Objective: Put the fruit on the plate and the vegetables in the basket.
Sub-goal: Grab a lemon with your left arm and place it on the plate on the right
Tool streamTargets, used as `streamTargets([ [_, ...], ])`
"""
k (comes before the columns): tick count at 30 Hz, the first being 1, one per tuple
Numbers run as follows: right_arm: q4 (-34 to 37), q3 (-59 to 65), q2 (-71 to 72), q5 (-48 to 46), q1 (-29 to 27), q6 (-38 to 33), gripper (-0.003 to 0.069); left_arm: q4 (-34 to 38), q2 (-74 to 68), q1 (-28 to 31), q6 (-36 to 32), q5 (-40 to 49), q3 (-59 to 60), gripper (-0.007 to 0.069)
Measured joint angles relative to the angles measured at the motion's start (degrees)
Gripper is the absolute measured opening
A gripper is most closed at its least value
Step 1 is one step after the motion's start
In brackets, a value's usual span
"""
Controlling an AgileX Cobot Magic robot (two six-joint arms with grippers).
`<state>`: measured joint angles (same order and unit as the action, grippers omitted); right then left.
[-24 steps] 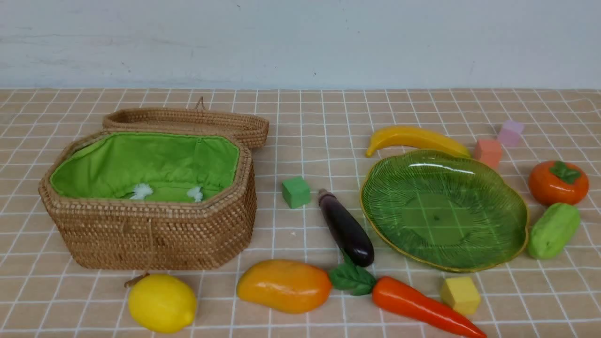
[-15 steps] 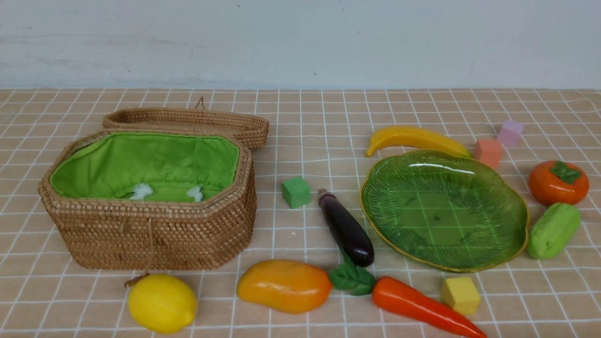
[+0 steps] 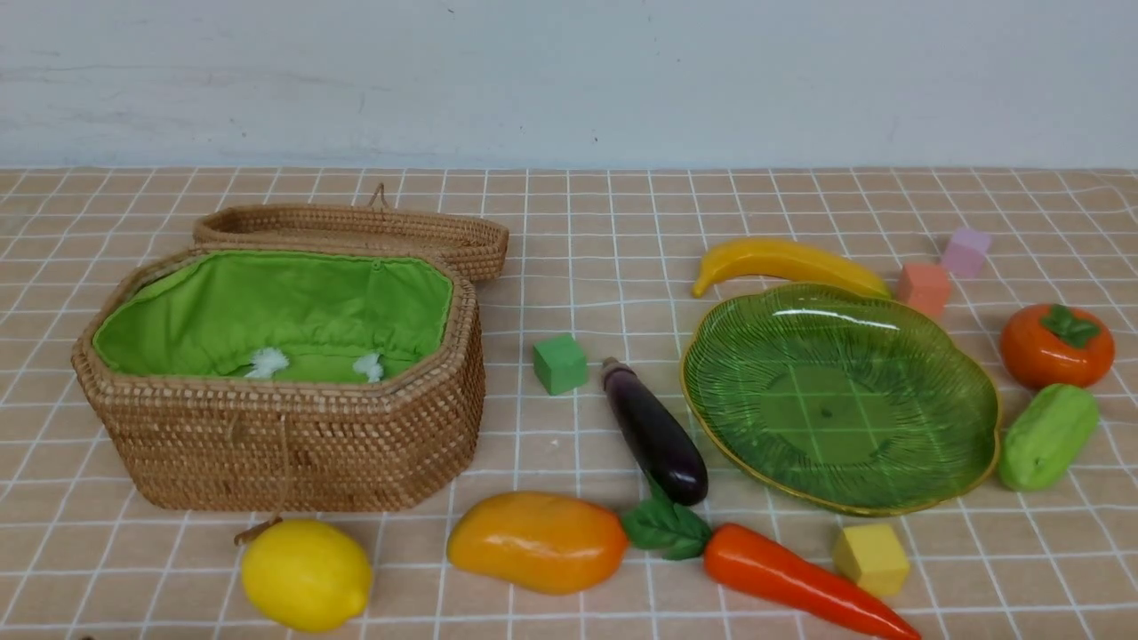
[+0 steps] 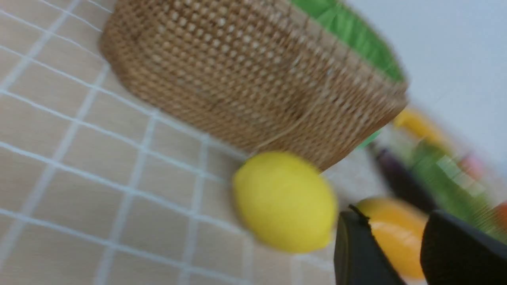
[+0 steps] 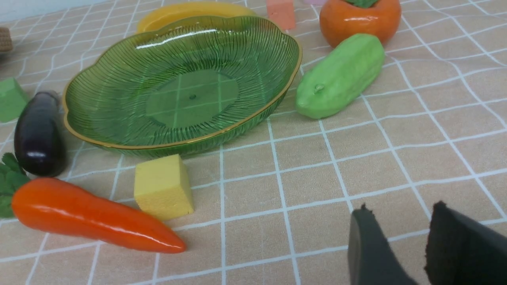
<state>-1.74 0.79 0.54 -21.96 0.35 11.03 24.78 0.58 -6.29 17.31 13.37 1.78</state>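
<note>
first pick pending: left jaws, right jaws are hovering part-open, empty; lemon (image 4: 284,202) probably needs lifting to the plate (image 3: 836,400).

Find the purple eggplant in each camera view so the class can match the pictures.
Front view: eggplant at centre, lying just left of the plate.
Left wrist view: eggplant blurred and dark beyond the mango, beside the blurred plate.
Right wrist view: eggplant between the green cube and the carrot, beside the plate.
Shared landmark: the plate, next to it in all three.
</note>
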Motion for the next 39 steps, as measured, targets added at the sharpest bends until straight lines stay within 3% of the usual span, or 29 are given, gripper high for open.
streamTargets([
  [2,0.0,0.0,0.0,0.0,0.0,0.0,0.0242,7.0,0.0,0.0,0.7,-4.3,0.0,0.0239],
  [7,0.0,0.0,0.0,0.0,0.0,0.0,0.0242,12.8,0.0,0.0,-0.4,-9.6,-0.1,0.0221],
  [15,0.0,0.0,0.0,0.0,0.0,0.0,0.0242,13.4,-0.9,0.0,-8.9,-0.8,-9.9,-0.0013],
  [27,0.0,0.0,0.0,0.0,0.0,0.0,0.0242,13.4,-22.1,0.0,-22.3,8.9,-20.2,-0.0013],
  [32,-0.9,0.2,0.0,1.4,0.0,0.4,0.0242,12.7,-30.2,0.0,-28.3,17.5,-23.7,-0.0013],
  [35,6.9,0.6,0.0,5.0,0.0,6.3,0.0242,11.7,-35.7,0.0,-37.3,26.4,-26.9,-0.0013],
  [39,15.4,0.6,0.0,9.5,0.0,12.5,0.0242,11.5,-38.9,0.0,-42.5,30.7,-29.0,-0.0013],
])
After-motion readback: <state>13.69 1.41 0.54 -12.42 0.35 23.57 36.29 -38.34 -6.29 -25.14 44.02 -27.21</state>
